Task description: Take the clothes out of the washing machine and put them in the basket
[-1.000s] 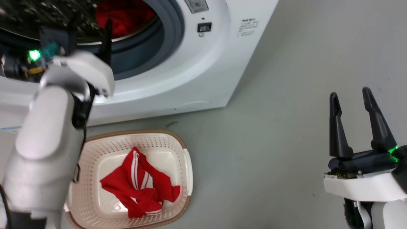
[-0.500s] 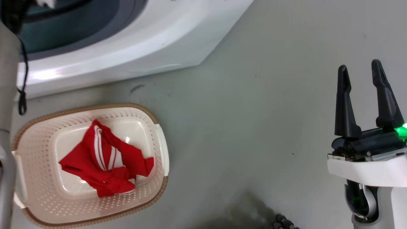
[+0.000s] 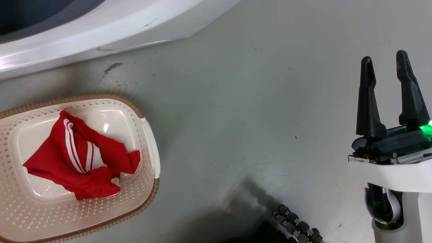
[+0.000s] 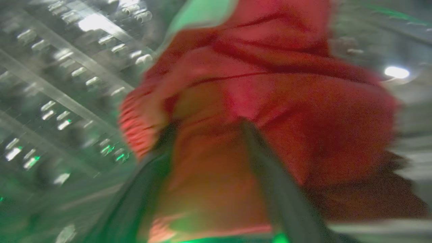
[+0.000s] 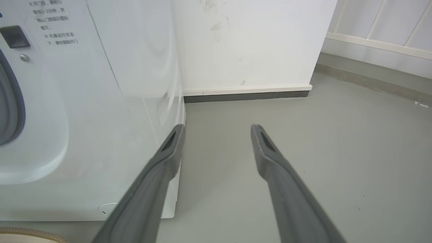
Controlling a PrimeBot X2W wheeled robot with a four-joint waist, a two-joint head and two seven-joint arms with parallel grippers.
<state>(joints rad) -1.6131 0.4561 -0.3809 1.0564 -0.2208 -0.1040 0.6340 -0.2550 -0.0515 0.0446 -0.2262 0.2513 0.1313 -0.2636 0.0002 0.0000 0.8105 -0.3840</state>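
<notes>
Inside the perforated steel drum (image 4: pixel 67 84) of the washing machine (image 3: pixel 101 30), my left gripper (image 4: pixel 207 128) stands open. Its two dark fingers (image 4: pixel 266 168) are pressed into a plain red garment (image 4: pixel 287 101), with red cloth between them; this view is blurred. On the floor in front of the machine stands the cream basket (image 3: pixel 101 98), holding a red garment with white stripes (image 3: pixel 81 158). My right gripper (image 3: pixel 384 59) hangs open and empty over bare floor, far right of the basket. In the right wrist view, that gripper (image 5: pixel 217 130) points past the machine's front corner (image 5: pixel 84 118).
Grey floor (image 3: pixel 236 118) lies between the basket and my right arm. A black ribbed cable (image 3: pixel 297 226) shows at the bottom edge. A white wall (image 5: pixel 253 40) with a dark skirting stands behind the machine. The basket's rim (image 5: pixel 20 233) is at my right gripper's lower left.
The head camera has tilted down, so most of the machine's opening and my left arm have slid out of its picture. The right gripper stays open; the striped garment lies as before.
</notes>
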